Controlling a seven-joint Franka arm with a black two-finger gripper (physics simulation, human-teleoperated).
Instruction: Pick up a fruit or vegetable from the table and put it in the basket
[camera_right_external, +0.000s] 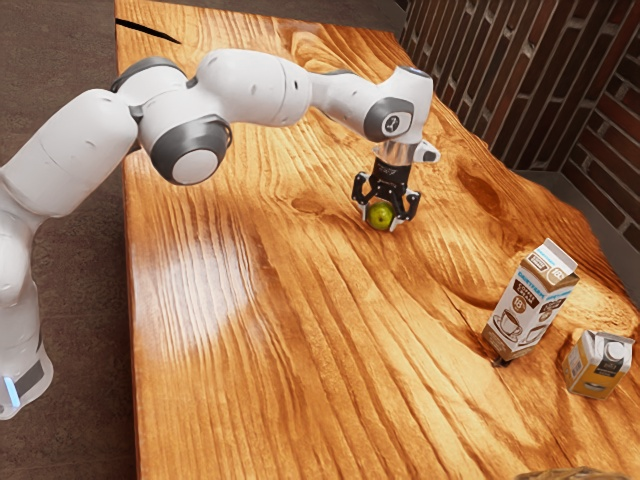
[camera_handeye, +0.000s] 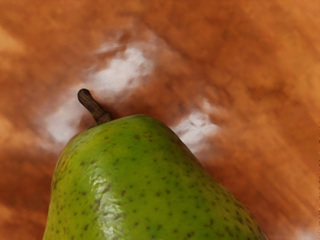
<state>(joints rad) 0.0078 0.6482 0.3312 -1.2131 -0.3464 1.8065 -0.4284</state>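
Note:
In the exterior view my black gripper (camera_right_external: 381, 217) points down over the far part of the table, with one finger on each side of the green pear (camera_right_external: 380, 214). Both fingers meet the pear's sides, so the gripper is shut on it. The pear is low, at or close to the wood; I cannot tell whether it touches. From the wrist view, the speckled pear (camera_handeye: 145, 185) lies large and close under my hand, its brown stem (camera_handeye: 93, 106) sticking out beyond its narrow end.
A tall brown-and-white carton (camera_right_external: 528, 302) and a smaller yellow-and-white carton (camera_right_external: 598, 364) stand on the wooden table (camera_right_external: 270, 370) toward the exterior view's right. Part of a woven rim, seemingly the basket (camera_right_external: 575, 474), shows at that view's lower edge. A brick wall (camera_right_external: 520, 80) rises behind the table.

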